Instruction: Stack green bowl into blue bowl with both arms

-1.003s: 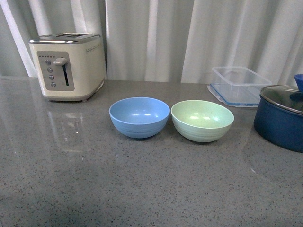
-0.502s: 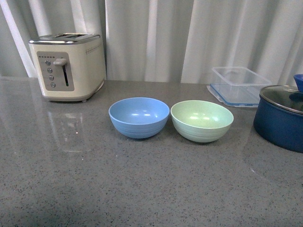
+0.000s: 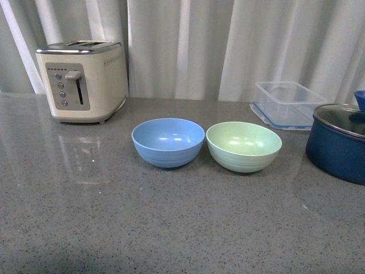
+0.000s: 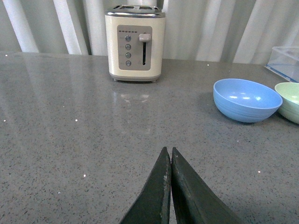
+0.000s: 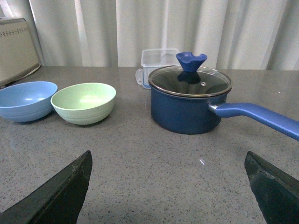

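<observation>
Status: pale mint-green round matte bowl (image 3: 244,146) just beside light sky-blue ridged matte bowl (image 3: 168,142), both upright. Left gripper (image 4: 169,151) pinched together, empty; right gripper (image 5: 168,157) spread wide.

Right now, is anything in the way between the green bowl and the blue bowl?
No. The green bowl sits right beside the blue bowl, rims close together, with nothing between them. The blue bowl is empty inside.
</observation>
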Controlling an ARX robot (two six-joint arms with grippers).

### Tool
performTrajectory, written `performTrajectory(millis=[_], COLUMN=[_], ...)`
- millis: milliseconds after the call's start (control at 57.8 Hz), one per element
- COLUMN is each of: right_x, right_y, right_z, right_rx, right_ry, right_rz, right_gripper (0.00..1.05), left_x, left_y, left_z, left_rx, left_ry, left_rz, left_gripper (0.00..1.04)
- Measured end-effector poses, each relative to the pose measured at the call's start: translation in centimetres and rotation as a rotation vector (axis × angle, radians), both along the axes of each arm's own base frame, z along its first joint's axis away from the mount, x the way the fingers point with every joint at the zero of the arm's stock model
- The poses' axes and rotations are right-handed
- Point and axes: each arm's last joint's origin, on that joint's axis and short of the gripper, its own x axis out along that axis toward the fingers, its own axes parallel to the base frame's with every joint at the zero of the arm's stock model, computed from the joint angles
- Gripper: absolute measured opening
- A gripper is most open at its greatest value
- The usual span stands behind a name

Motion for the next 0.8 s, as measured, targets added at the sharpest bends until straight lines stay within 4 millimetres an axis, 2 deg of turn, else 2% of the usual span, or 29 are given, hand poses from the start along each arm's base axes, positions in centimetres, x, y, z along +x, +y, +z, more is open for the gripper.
performTrajectory(millis=[640,796], right_x=[0.0,0.0], right_y=[0.0,0.0], right_z=[0.0,0.0], right_rx=[0.000,0.000], right_ry=[0.000,0.000], right_rz=[0.000,0.000], right_gripper=[0.95,0.95], left_x=[-1.3,-2.3], left_y=[0.0,0.0], left_z=[0.0,-0.4], left_rx=[0.000,0.000], left_ry=[-0.002,0.018], left_rz=[0.000,0.000], left_gripper=[0.04,0.04])
